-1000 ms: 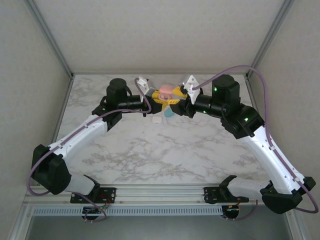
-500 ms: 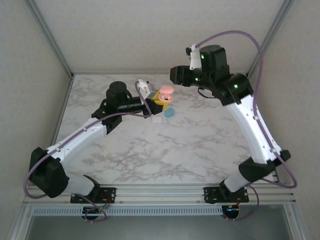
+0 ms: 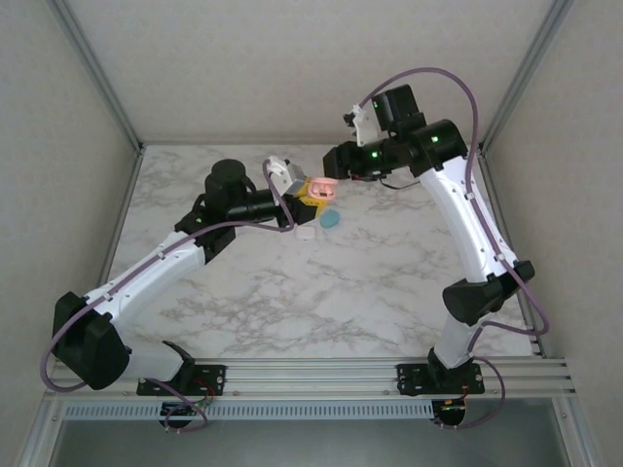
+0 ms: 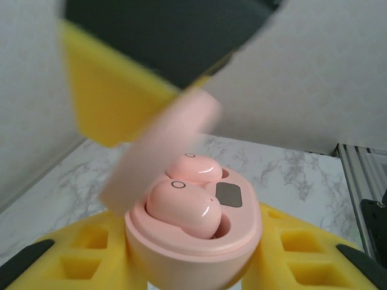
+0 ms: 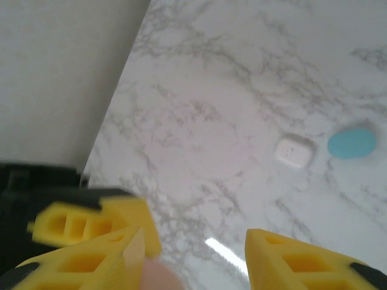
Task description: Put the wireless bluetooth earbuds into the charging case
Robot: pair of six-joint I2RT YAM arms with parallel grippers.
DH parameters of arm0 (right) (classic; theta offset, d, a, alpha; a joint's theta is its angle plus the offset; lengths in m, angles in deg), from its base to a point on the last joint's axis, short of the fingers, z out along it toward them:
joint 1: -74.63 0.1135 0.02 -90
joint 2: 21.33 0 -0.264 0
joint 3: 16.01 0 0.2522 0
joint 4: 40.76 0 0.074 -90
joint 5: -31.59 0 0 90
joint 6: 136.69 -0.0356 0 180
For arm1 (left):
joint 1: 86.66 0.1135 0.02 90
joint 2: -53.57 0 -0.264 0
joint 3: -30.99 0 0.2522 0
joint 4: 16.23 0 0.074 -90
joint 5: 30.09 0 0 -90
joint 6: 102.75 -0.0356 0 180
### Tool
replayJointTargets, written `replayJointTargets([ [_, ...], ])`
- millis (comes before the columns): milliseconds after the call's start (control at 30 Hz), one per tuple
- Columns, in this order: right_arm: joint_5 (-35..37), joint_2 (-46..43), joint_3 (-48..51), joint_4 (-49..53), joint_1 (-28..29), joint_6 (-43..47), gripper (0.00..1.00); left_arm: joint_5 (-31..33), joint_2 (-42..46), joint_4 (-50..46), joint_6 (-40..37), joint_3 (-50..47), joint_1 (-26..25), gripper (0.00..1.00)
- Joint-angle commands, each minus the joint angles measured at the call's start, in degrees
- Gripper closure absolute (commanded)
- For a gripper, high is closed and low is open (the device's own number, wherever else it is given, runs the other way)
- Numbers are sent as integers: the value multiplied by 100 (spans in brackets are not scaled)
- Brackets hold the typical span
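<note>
Between the yellow fingers of the left tool point(image 3: 308, 193), which are clamped on its lower shell above the desk point(image 3: 389, 282), sits the pink charging case point(image 4: 193, 241). Both pink earbuds point(image 4: 184, 208) look seated in their wells, and the lid point(image 4: 158, 156) is tilted up. Just beyond, the right tool point(image 3: 328, 176) hangs at that lid with jaws parted and nothing gripped, so the step is likely closing: press the lid's top edge gently down along its hinge arc while the left tool holds steady, checking that neither bud rides proud.

readable text: none | pink charging case point(image 4: 193, 241): grey panel point(image 4: 228, 194) blank | white case point(image 5: 293, 151) on worktop point(image 5: 199, 121): mark too small to read
</note>
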Motion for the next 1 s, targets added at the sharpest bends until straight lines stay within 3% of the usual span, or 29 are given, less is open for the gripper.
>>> replayJointTargets([
  [0, -313, -617, 582, 97, 27, 227, 52, 98, -114, 247, 377, 259, 5, 94],
  [67, -80, -836, 887, -73, 18, 157, 50, 61, -155, 205, 436, 307, 7, 94],
  [167, 974, -1310, 1502, -534, -120, -223, 48, 117, -208, -152, 385, 356, 0, 93],
  [267, 1346, -1775, 2439, -1183, -442, -653, 46, 322, -355, -71, 494, 21, -9, 93],
  [400, 97, -2086, 4036, -2549, -954, -1577, 43, 614, -498, 187, 363, -435, -213, 93],
  [567, 258, -2223, 5189, -3241, -1042, -2190, 44, 951, -1248, 104, 267, -624, -433, 92],
  [667, -569, -1915, 5740, -3880, -1051, -2540, 46, 1083, -1412, 899, 477, -1027, -518, 92],
  [833, 81, -1895, 6375, -4165, -1109, -2930, 44, 1456, -2094, 543, 224, -713, -673, 87],
  [967, 33, -1763, 6473, -4280, -1120, -3015, 45, 1721, -2697, 926, 317, -707, -772, 88],
])
